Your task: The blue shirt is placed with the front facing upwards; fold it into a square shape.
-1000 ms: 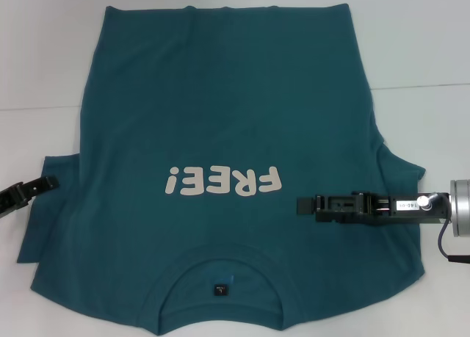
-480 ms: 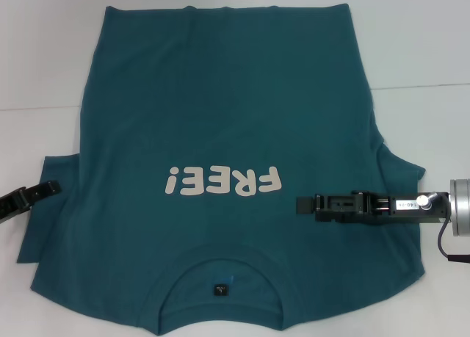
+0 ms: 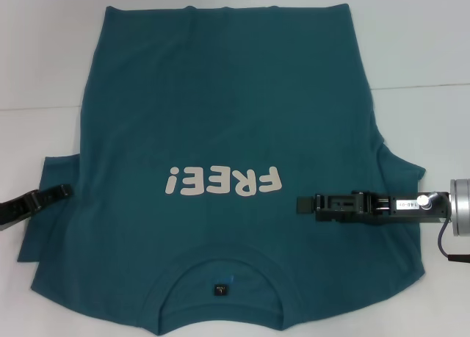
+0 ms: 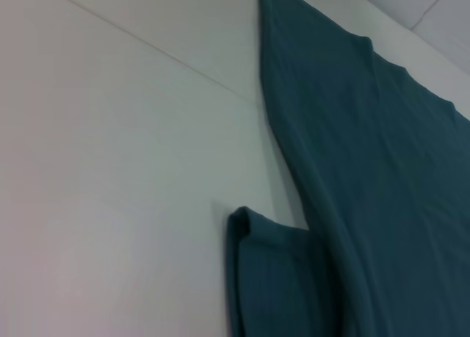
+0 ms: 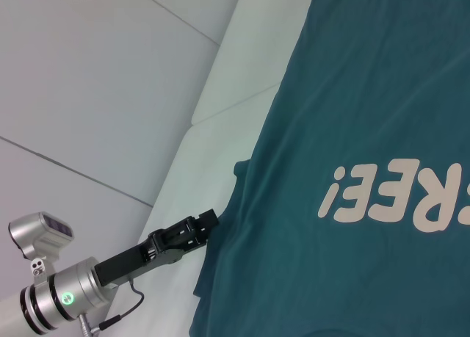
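Across the white table (image 3: 44, 58) the blue shirt (image 3: 220, 109) lies flat with its front up, the cream "FREE!" lettering (image 3: 222, 181) on the chest, the round collar (image 3: 220, 274) with a small black label (image 3: 219, 290) at the near edge and the hem at the far edge. Its left sleeve (image 3: 45, 205) is spread on the table. On the near left, the left claw (image 3: 64, 191) reaches in low with its tip at the edge of that sleeve; its jaws are wide open, and they pinch no cloth. On the right, the right claw (image 3: 299, 205) lies stretched over the shirt beside the lettering, pointing left; its jaws are wide open, with no cloth seen lifted between them.
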Robot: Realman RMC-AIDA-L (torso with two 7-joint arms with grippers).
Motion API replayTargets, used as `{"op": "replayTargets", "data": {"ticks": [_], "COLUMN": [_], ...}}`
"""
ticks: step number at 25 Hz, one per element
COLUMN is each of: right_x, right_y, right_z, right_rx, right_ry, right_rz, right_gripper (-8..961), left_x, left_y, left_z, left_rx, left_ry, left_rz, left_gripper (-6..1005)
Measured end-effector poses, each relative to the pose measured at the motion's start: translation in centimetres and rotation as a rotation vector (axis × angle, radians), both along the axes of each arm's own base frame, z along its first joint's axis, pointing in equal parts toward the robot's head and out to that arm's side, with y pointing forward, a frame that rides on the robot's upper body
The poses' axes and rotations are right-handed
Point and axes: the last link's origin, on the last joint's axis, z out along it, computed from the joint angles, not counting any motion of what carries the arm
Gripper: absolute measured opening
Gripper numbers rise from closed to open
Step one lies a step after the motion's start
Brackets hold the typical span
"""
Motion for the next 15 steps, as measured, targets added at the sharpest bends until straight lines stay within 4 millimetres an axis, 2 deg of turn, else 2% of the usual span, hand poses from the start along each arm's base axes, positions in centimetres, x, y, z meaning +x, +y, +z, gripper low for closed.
{"op": "replayTargets", "data": {"ticks": [15], "right_x": [0.11], "right_y": [-0.06], "right_z": [0.04], "right_rx": [0.002], "right_ry": [0.002], "right_rz": [-0.005], "right_gripper": [905], "left_x": [0.67], "left_y": [0.04], "left_z": [0.15], "left_rx": [-0.011], "left_ry": [-0.062], "left_rz": [0.012], "left_gripper": [777]}}
